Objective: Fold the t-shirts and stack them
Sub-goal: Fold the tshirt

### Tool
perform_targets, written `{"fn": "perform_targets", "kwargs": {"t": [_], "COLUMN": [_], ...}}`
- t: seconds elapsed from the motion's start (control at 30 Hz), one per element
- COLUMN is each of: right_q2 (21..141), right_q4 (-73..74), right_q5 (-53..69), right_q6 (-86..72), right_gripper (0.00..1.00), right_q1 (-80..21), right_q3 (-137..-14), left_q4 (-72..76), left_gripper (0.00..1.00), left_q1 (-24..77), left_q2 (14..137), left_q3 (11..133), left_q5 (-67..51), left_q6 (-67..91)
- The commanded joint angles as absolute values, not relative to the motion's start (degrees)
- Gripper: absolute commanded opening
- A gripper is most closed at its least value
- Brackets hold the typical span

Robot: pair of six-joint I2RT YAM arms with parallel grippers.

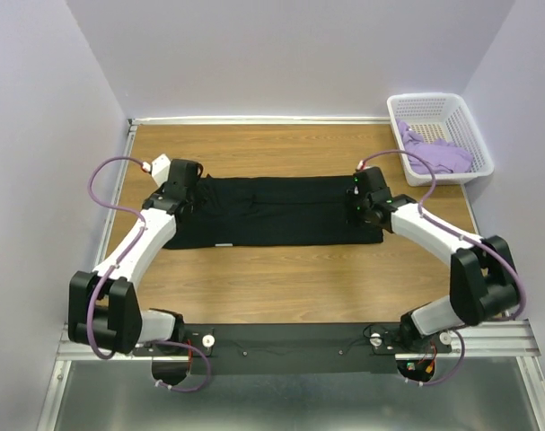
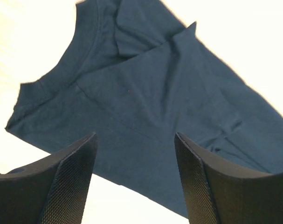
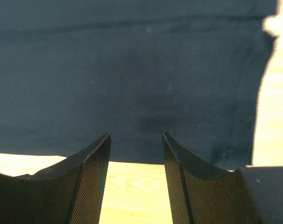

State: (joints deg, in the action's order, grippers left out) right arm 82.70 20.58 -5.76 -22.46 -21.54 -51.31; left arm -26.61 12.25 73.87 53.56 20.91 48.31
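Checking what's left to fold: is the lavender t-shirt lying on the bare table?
No, the lavender t-shirt lies inside the white basket at the far right corner.

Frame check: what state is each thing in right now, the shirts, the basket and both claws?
black t-shirt: flat on the table, sides folded in to a long strip.
purple t-shirt: crumpled, unfolded, in the basket.
basket: upright at the table's far right corner.
left claw: open, empty, over the black t-shirt's collar end.
right claw: open, empty, at the black t-shirt's other end.
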Motion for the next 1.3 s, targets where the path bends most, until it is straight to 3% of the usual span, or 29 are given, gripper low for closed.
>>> {"fn": "perform_targets", "kwargs": {"t": [0.0,0.33,0.5,0.57,0.77,0.83,0.9,1.1,1.27], "right_q2": [87.7,94.7,95.8,94.9,97.2,98.3,99.6,102.3,98.1], "right_q4": [25.6,29.3,34.1,34.6,42.7,43.2,44.1,48.1,50.6], "right_q5": [-8.9,-5.2,-2.3,4.1,11.4,12.7,11.9,12.7,-2.8], "right_q6": [-20.4,-19.2,-19.3,-20.1,-22.5,-24.6,-25.6,-22.1,-22.7], "right_gripper": [0.56,0.56,0.56,0.57,0.61,0.64,0.66,0.68,0.76], "right_q1": [-22.6,-23.2,-26.1,-27.5,-43.3,-51.0,-57.3,-62.5,-60.2], "right_q3": [-52.8,-52.3,-51.6,-50.4,-51.0,-52.7,-56.1,-72.0,-74.5], "left_q4": [-28.0,-23.9,-23.9,-24.6,-29.0,-30.4,-32.2,-33.0,-33.4], "left_gripper": [0.73,0.72,0.72,0.72,0.72,0.72,0.72,0.77,0.84], "left_q1": [14.1,16.0,15.9,15.7,15.2,15.2,15.2,15.1,15.2], "left_q2": [77.5,92.0,102.9,106.3,119.3,124.0,127.2,134.1,127.7], "left_q3": [52.6,54.0,60.9,65.4,79.3,89.3,94.8,111.9,112.6], "left_q5": [22.2,18.4,16.4,16.3,16.1,14.5,12.9,14.9,15.9], "left_q6": [50.1,48.6,43.4,41.9,35.7,33.0,30.9,25.0,25.5]}}
